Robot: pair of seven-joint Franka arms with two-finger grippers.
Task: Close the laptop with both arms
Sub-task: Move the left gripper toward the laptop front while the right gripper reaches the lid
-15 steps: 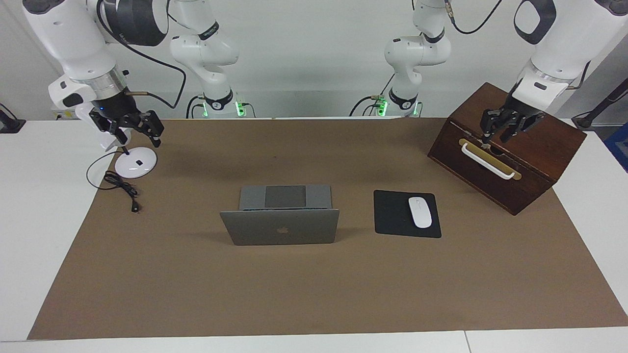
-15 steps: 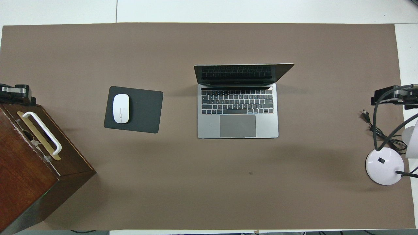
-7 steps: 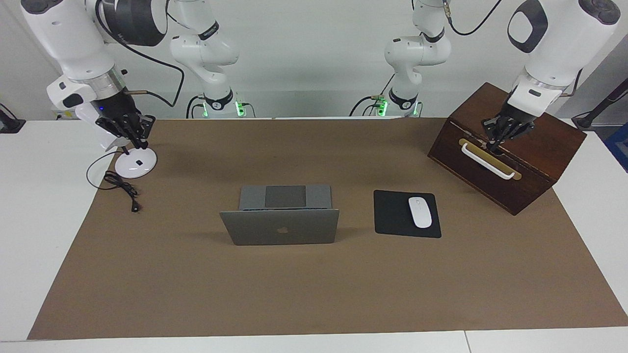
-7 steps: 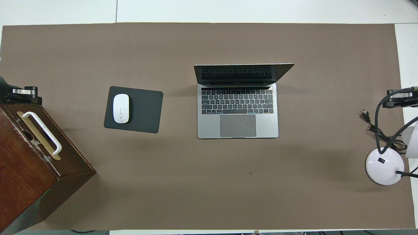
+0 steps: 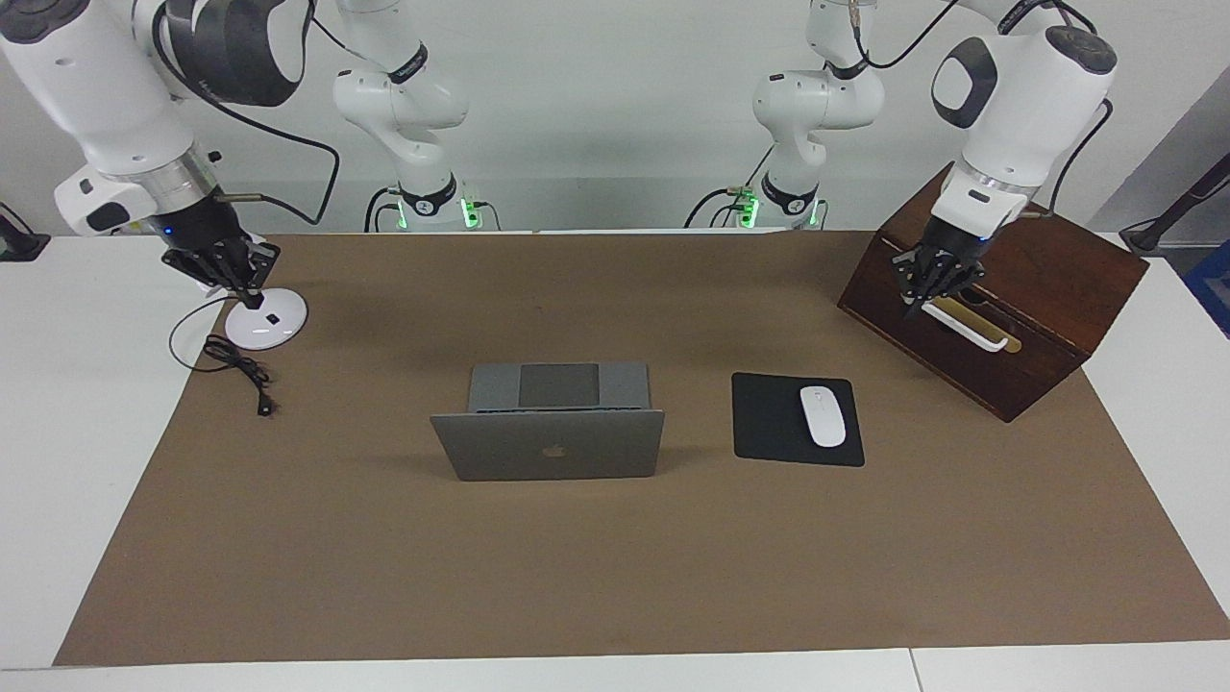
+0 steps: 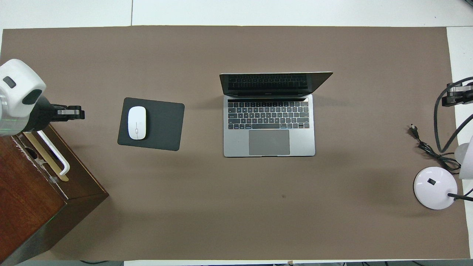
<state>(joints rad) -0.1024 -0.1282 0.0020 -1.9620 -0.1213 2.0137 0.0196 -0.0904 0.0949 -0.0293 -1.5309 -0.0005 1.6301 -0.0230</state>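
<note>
The silver-grey laptop [image 5: 548, 444] stands open in the middle of the brown mat, its lid with the dark apple logo nearly upright. Its keyboard deck shows in the overhead view [image 6: 269, 125]. My left gripper [image 5: 921, 300] hangs over the front edge of the wooden box, by its white handle, far from the laptop. It also shows in the overhead view [image 6: 78, 112]. My right gripper [image 5: 248, 293] hangs high above the table near the black cable at the right arm's end. It is at the edge of the overhead view [image 6: 450, 99]. Neither holds anything.
A dark wooden box [image 5: 1047, 279] with a white handle sits at the left arm's end. A black mouse pad [image 5: 764, 423] with a white mouse [image 5: 823, 415] lies beside the laptop. A white round lamp base [image 5: 274, 327] and a black cable [image 5: 240, 370] lie at the right arm's end.
The left gripper has moved from over the box top toward its front edge, nearer the mouse pad. The right gripper has shifted slightly outward. The left wrist has turned. The laptop has not moved.
</note>
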